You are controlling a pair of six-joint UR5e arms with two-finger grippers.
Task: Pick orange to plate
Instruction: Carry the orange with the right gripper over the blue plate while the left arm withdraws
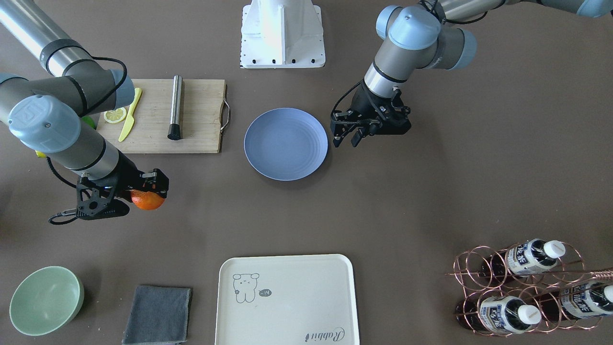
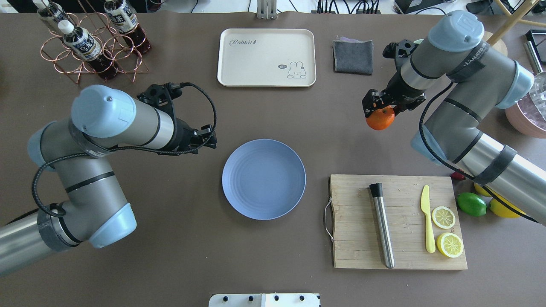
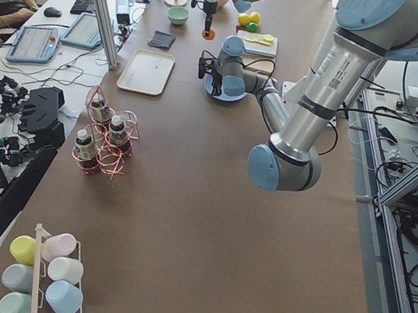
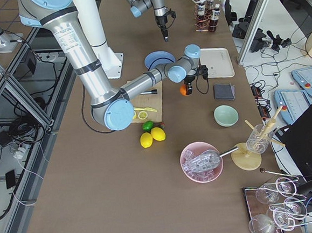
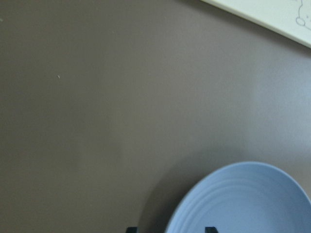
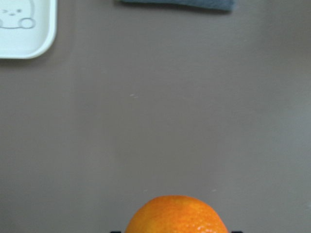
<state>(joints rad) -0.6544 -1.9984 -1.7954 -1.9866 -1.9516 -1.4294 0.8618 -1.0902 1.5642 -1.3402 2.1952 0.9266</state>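
Overhead exterior view is showing the right claw (image 2: 379,111) closing its black fingers on the small round bright-orange fruit (image 2: 380,120), out over the matte brown counter (image 2: 170,256) on the robot's right. The fruit is not touching the counter. Its skin is looking glossy and finely pitted. Being round, it is showing no long axis, and I cannot tell which way its stem end is pointing. A bare stretch of counter is lying between it and the shallow light-blue plate with faint rings (image 2: 263,179). The pale wooden cutting board (image 2: 396,221) is sitting near that stretch, its handled edge just beside the plate. The left claw (image 1: 347,138) is hanging open and gripping nothing, just beside the plate's rim.
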